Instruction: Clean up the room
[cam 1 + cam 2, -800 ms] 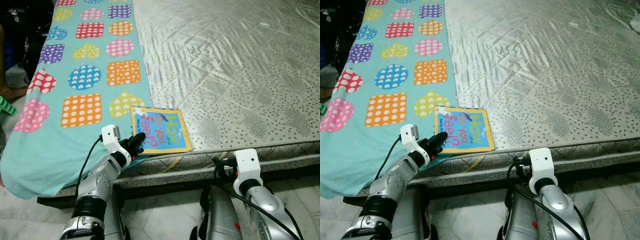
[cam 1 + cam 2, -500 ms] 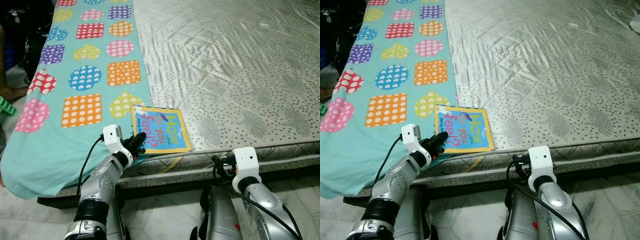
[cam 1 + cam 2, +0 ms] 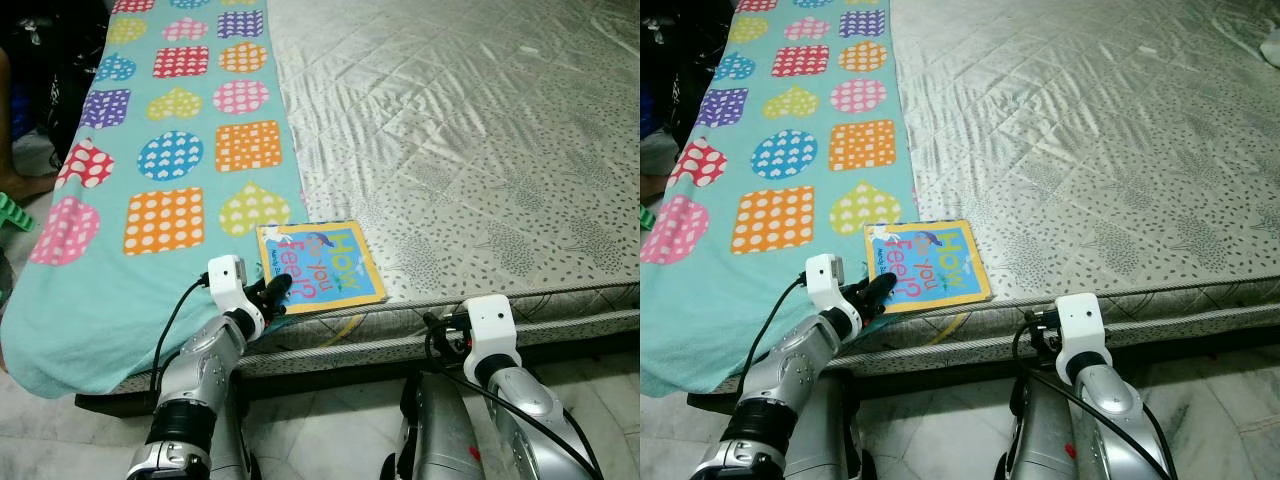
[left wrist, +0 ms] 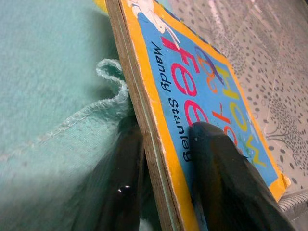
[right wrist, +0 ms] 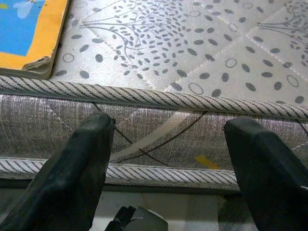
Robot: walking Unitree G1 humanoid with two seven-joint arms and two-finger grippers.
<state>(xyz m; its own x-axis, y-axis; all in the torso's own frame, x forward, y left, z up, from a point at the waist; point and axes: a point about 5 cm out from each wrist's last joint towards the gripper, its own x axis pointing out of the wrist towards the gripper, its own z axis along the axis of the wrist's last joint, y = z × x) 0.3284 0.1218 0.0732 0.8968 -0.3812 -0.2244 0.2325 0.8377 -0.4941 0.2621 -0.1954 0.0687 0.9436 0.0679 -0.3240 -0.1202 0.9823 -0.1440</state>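
Pinching the near left edge of the book [image 3: 319,266], the left hand [image 3: 270,292] has one black finger on the blue and yellow cover and the other beneath it, closed on the book's bottom edge beside a fold of the teal blanket [image 3: 150,150]. The book lies flat at the near edge of the bed [image 3: 480,140], partly on the blanket with its coloured dotted shapes and partly on the grey patterned mattress to the right. Lower and to the right, the right hand [image 5: 168,159] hangs with fingers spread wide, holding nothing, facing the mattress side.
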